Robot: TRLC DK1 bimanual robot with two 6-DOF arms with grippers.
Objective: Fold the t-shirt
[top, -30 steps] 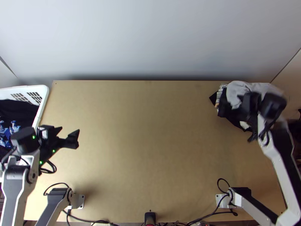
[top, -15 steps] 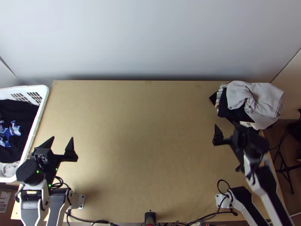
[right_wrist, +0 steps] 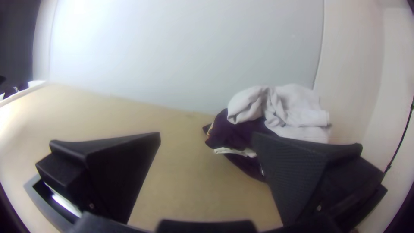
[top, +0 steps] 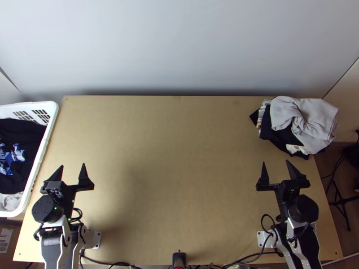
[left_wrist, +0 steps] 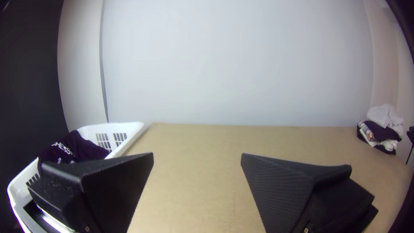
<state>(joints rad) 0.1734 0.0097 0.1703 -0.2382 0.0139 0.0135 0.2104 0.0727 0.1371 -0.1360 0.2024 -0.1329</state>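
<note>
In the top view my left gripper (top: 72, 172) stands open near the table's left edge, beside the basket. My right gripper (top: 277, 169) is open too, nearer the camera than a clothes pile whose top piece is a bunched light grey garment (top: 309, 119). Dark cloth (top: 280, 134) lies under it. The left wrist view has my left gripper (left_wrist: 197, 157) with its fingers wide apart and nothing between them. In the right wrist view, my right gripper (right_wrist: 207, 138) is likewise parted, and the grey garment (right_wrist: 284, 108) rests on the pile. Which piece is the t-shirt, I cannot tell.
A white basket (top: 42, 150) at the left edge holds black cloth with a blue print (top: 22, 130) and some light cloth (top: 11, 201). Bare wood of the table (top: 175, 157) stretches between the two arms. A small black device (top: 179, 260) sits at the near edge.
My right gripper has drawn back from the pile toward its base. My left gripper has moved off the basket's side toward the near edge and turned to point up the picture.
</note>
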